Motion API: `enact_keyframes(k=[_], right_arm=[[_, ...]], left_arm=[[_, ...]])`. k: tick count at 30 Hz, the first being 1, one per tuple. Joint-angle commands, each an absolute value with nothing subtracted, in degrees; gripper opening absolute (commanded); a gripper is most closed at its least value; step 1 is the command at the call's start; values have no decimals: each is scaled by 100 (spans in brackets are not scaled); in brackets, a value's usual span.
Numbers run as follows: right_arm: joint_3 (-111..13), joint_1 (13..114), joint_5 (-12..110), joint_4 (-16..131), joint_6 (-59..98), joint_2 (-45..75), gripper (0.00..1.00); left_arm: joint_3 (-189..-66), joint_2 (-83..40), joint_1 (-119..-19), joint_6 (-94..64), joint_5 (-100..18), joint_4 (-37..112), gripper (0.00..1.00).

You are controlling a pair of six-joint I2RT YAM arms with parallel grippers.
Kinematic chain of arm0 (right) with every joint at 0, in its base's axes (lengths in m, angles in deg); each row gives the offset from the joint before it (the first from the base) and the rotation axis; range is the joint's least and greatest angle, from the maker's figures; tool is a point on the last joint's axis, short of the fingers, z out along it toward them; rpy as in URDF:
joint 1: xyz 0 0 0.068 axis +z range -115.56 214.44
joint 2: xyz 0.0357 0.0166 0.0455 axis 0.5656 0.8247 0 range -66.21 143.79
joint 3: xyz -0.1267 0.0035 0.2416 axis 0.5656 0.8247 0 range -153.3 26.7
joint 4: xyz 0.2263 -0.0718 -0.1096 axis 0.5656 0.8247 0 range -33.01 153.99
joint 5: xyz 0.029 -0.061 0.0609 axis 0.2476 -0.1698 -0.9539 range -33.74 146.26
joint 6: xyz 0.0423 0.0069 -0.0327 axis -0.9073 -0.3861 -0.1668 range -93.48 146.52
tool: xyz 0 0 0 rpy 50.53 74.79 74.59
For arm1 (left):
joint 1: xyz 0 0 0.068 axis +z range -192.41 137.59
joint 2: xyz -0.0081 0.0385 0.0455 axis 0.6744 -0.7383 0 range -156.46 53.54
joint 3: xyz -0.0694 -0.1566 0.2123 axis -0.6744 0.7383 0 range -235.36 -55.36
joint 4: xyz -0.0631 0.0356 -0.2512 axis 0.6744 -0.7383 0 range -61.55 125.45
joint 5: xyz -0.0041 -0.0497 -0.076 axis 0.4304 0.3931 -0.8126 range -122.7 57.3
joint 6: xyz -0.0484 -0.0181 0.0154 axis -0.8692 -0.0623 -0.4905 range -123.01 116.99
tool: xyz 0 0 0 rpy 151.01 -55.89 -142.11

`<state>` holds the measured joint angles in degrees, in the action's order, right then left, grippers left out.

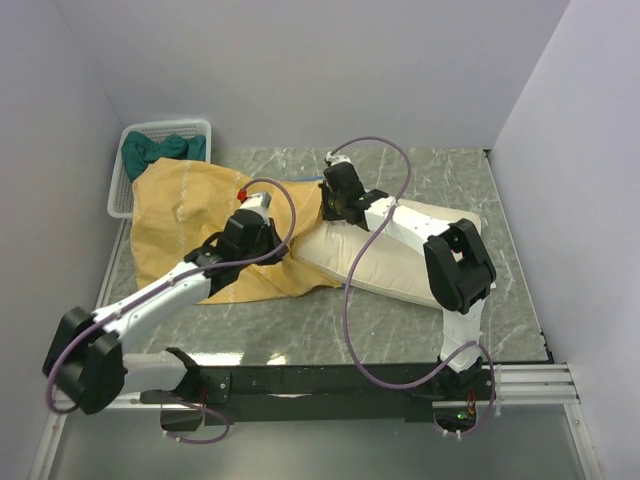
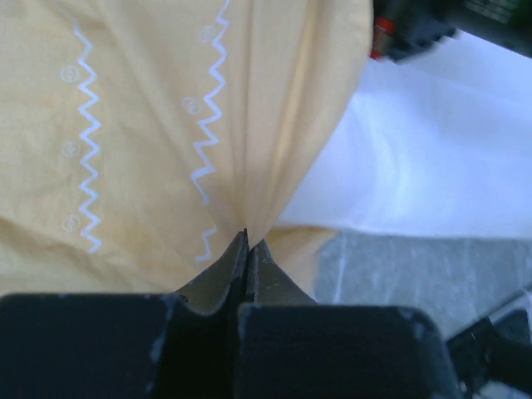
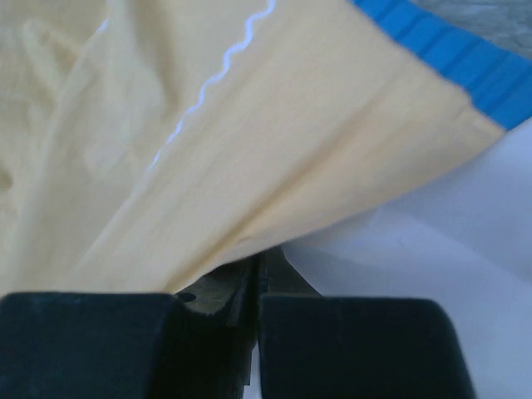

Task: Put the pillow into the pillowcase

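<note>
Two claws, both clenched on the same thing. The left claw [image 2: 247, 241] has a pinch of the big mustard-yellow fabric pillowcase [image 1: 180, 210], and the right claw [image 3: 256, 262] is nipping that case's edge right by its blue striped hem [image 3: 440, 66]. My guess is they're holding the mouth open so the long cream-white soft pillow [image 1: 400, 272] can slide in.

The pillow lies on the grey marbled surface [image 1: 300, 335], off to the right. Its left end meets the case's opening, maybe tucked just under.

The case looks thin and crinkly, seemingly inside out, with pale zigzag lines. The pillow looks plump and smooth. A white plastic basket [image 1: 150, 130] with teal cloth [image 1: 160, 150] in it sits back left.
</note>
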<state>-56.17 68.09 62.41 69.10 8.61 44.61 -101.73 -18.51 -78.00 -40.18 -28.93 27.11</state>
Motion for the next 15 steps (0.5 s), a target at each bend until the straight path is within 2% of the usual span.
enact_keyframes(k=[1,8,12,14,15], right_arm=[[-5768,6643,7603,6544,254,4506,0],[-5302,6670,7419,6156,-221,4076,0],[-5100,6688,6394,5998,-563,3671,1],[-5134,6687,6285,6155,-564,3487,18],[-5143,6661,6302,6260,-564,3416,34]], left_arm=[[-10404,-1230,-7836,-3624,-3839,1797,1],[-11089,-1553,-7880,-3351,-4649,1831,1],[-11555,-2291,-8011,-3430,-4896,2121,1],[-11827,-2764,-8151,-3430,-4826,2165,1],[-11898,-2898,-8178,-3456,-4817,2165,1]])
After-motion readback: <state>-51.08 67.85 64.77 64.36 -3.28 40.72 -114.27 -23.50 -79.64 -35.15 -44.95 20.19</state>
